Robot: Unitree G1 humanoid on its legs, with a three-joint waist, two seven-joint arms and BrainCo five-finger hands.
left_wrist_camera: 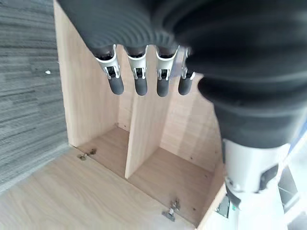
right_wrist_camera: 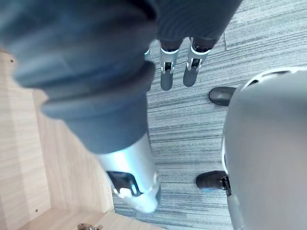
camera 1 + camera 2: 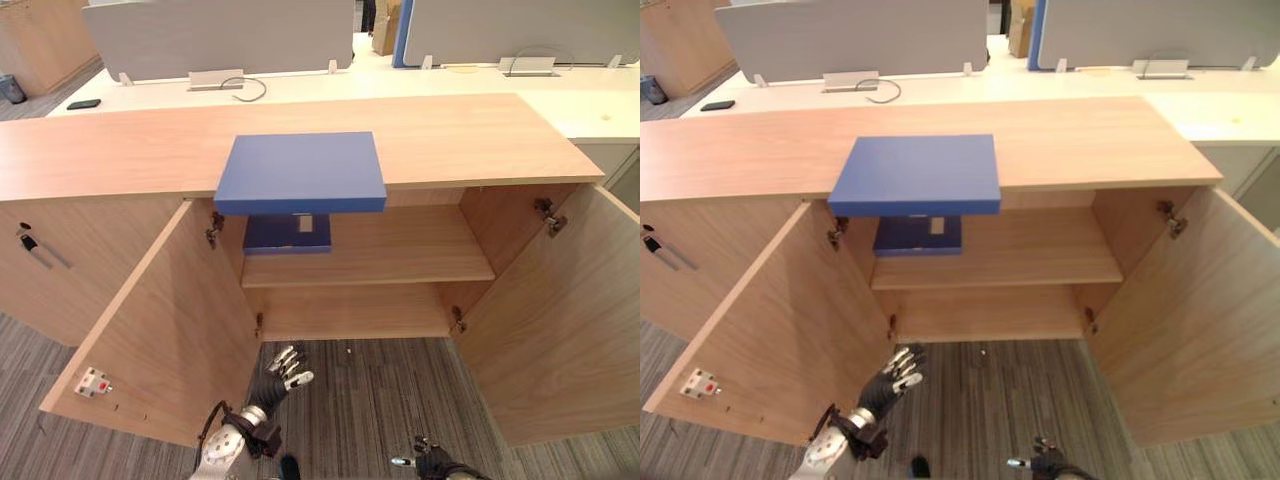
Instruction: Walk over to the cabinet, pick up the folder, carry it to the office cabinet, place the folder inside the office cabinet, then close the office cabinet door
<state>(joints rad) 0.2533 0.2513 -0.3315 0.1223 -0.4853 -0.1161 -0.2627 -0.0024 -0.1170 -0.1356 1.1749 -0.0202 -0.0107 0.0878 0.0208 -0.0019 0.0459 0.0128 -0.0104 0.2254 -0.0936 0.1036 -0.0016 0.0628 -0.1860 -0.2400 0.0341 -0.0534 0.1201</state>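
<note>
Currently, a blue folder [image 3: 300, 172] is seen lying flat on the top of the wooden cabinet [image 3: 480, 135], with its front edge jutting out over the open compartment. Both doors are swung wide, the left door [image 3: 150, 320] and the right door [image 3: 570, 320] standing out over the grey carpet [image 3: 370, 400]. On the upper shelf [image 3: 400, 250] inside, toward its left end, a second folder [image 3: 287, 235], also blue, is set directly below the first. The left hand [image 3: 283, 368] is held low in front of the opening, near the left door's edge, its fingers [image 1: 139, 81] straight and released, nothing grasped. The right hand [image 3: 432, 462] is kept lower, over the carpet, its fingers [image 2: 166, 76] likewise relaxed and empty.
</note>
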